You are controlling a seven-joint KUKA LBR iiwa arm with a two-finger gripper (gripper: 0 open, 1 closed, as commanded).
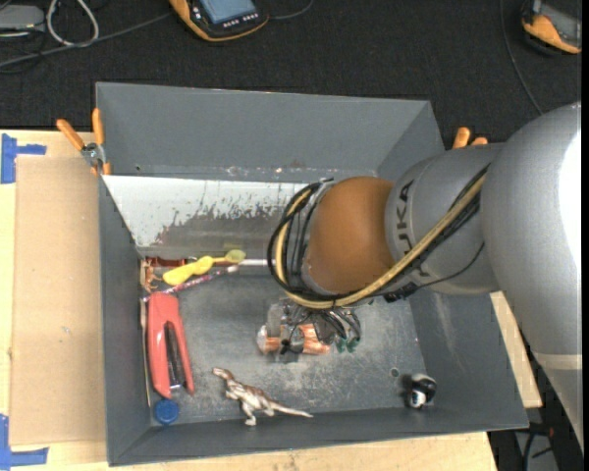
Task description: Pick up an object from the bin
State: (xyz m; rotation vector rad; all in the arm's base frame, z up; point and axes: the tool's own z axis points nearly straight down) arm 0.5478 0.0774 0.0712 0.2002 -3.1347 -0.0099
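A grey metal bin [123,381] is seen from above, with a silver arm [530,224] reaching in from the right. The wrist is hidden under a rounded orange cover [344,234], ringed by black cables [287,243]. Below the cover, the gripper [302,340] is lowered to the middle of the bin floor. Small copper-coloured and green bits are seen at its tip, but it cannot be told whether they belong to the gripper or are a loose thing. Whether the gripper is open or closed also cannot be told, and nothing is clearly seen to be held. The nearest thing is a tan dinosaur [247,395], lying on its side near the front wall, a little to the left of the gripper and apart from it. A red tool [162,346] lies along the left wall, with a blue cap [165,412] just beside its front end. A yellow toy [198,268] lies at the back left. A black-and-white ball [418,392] rests near the front right corner, well apart from the gripper.
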